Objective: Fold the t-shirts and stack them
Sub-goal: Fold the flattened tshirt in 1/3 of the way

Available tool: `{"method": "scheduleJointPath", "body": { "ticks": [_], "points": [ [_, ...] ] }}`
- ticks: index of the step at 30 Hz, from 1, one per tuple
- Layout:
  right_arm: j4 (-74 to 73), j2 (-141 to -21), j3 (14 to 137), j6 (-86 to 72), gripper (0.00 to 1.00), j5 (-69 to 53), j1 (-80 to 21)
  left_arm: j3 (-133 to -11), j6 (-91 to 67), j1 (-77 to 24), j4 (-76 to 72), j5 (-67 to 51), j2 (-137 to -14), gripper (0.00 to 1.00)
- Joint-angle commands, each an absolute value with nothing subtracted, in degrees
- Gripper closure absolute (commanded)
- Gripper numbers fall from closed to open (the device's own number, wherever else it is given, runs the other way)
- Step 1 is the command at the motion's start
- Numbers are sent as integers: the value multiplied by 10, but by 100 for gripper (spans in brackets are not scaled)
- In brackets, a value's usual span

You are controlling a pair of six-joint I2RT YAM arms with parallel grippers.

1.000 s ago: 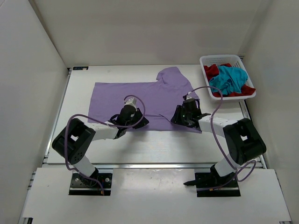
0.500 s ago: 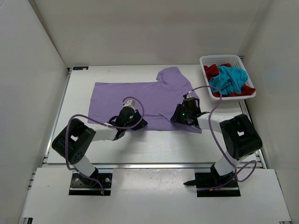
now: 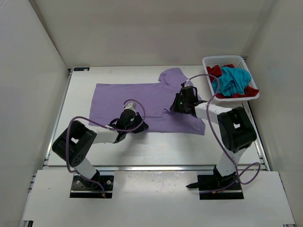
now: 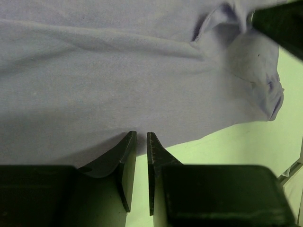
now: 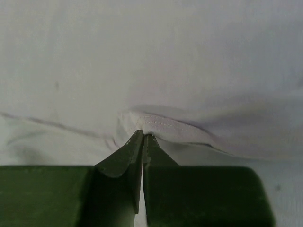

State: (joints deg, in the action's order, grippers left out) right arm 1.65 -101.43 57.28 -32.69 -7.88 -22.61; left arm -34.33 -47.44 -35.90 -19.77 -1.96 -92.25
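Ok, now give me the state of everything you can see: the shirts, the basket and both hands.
lavender t-shirt, spread out on the table, not folded yet.
red t-shirt, crumpled in the basket.
teal t-shirt, crumpled on top of the red one.
basket, upright at the far right corner, holding two shirts.
left hand, nearly closed at the lavender shirt's near edge; grip unclear.
right hand, shut, pinching a stitched edge of the lavender shirt.
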Motion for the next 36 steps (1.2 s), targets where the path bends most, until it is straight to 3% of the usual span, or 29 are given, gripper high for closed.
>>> {"method": "scheduleJointPath", "body": {
  "ticks": [1,7,12,15,20,27,36],
  "points": [
    [-18,-1052,653,-296,100,-44,-236,-349,-473,-360,-202,-19,-896,75],
    [-14,-1084,711,-294,83,-48,-236,-356,-472,-360,-197,-18,-885,74],
    [-16,-1057,713,-280,76,-42,-246,-367,-462,-352,-185,-8,-882,75],
    [-4,-1003,638,-276,74,-19,-264,-376,-456,-346,-184,-14,-889,73],
    [41,-964,528,-288,100,-57,-299,-409,-441,-351,-157,-18,-937,74],
    [33,-959,468,-273,100,-52,-315,-335,-483,-313,-206,-63,-930,75],
    [10,-864,333,-287,100,-56,-350,-210,-506,-369,-198,-47,-842,75]
  ]
}}
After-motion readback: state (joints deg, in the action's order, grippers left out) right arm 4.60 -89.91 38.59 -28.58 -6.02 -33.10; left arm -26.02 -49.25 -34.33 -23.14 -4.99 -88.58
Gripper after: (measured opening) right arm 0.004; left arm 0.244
